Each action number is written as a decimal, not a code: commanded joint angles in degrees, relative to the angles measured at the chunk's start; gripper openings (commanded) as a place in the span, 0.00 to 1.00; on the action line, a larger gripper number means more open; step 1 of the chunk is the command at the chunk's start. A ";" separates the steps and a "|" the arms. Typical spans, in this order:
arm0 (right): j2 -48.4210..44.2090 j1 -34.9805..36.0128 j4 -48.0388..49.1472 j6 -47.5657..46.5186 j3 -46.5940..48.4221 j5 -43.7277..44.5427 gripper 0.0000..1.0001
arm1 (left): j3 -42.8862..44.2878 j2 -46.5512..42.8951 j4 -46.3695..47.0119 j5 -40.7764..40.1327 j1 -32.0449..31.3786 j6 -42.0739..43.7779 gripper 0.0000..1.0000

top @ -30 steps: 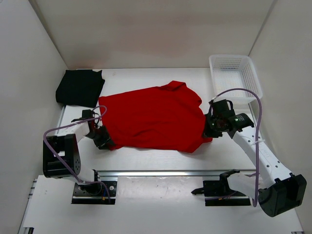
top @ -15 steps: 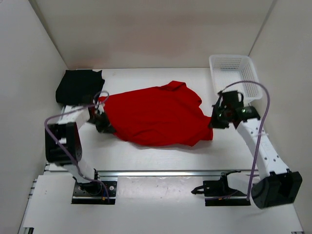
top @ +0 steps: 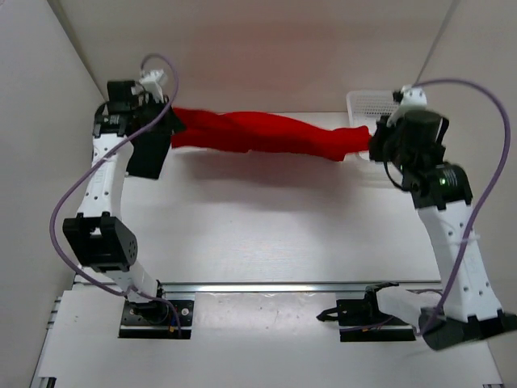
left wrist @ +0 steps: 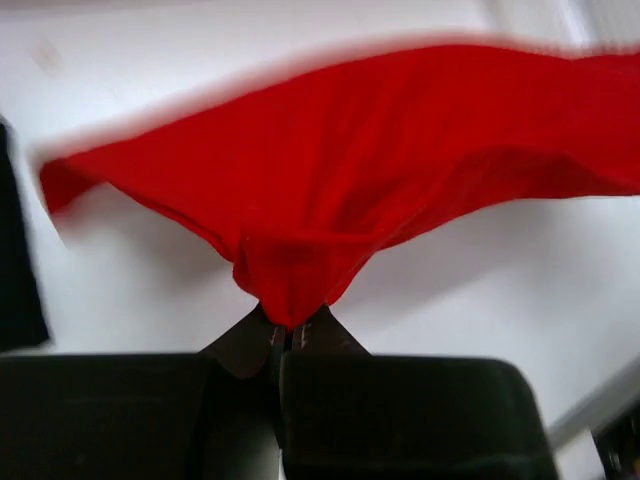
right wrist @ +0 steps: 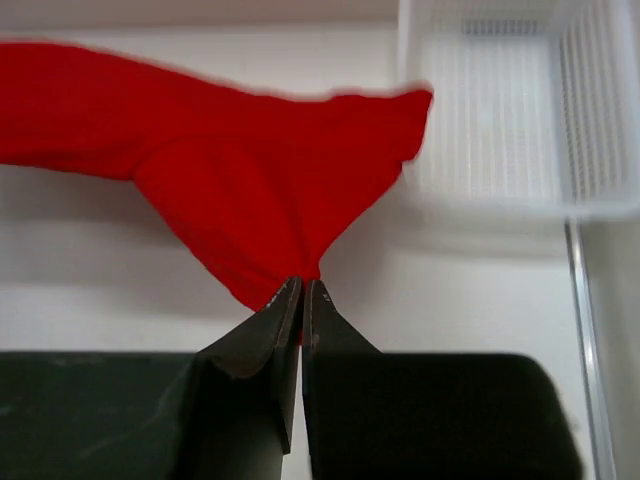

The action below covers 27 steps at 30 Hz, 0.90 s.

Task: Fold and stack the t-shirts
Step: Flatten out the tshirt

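Lifted clear of the table (top: 258, 226) within the last second, no longer spread flat but held up as a broad sheet between two raised arms. Clamped at the left gripper (left wrist: 290, 335) on a bunched corner of the red t-shirt (left wrist: 340, 170), fanning outward from jaws pressed together; clamped just as firmly at the right gripper (right wrist: 302, 290) on the opposite bunched end. Seen from above as a sagging red band, hung in the air from high at the far left across to just beside the white mesh basket (top: 367, 101) at the far right. Below the left arm, partly hidden, a black t-shirt (top: 149, 158) lying at the far left of the table, apart from the red one. Judged soft, light and limp: likely to droop, twist and bunch wherever unsupported, unlikely to slide out of a firm pinch, in no danger of breaking. Best taken at corners, or along a hem or shoulder seam, through as few layers as possible, so as to open flat when lowered; several layers gathered in the present grips. Probably in need of a shake-out or a fresh hold before any clean fold. Folding of this shirt not yet begun, stacking further off again.
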 commanded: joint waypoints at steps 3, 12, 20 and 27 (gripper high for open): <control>-13.24 0.75 -8.47 7.30 -22.16 1.88 0.00 | -23.53 -0.35 -14.91 4.37 -0.53 9.03 0.00; -25.57 4.63 -12.71 21.11 -43.90 -6.56 0.00 | -38.44 5.81 -35.23 -2.31 0.18 27.48 0.00; -25.84 -9.24 -11.03 13.14 -46.65 -13.32 0.00 | -37.02 0.10 -29.45 -20.81 -0.71 33.12 0.00; -26.63 -15.43 -12.70 8.20 -46.29 -15.37 0.00 | -33.69 -4.03 -36.38 -19.89 -0.80 39.71 0.00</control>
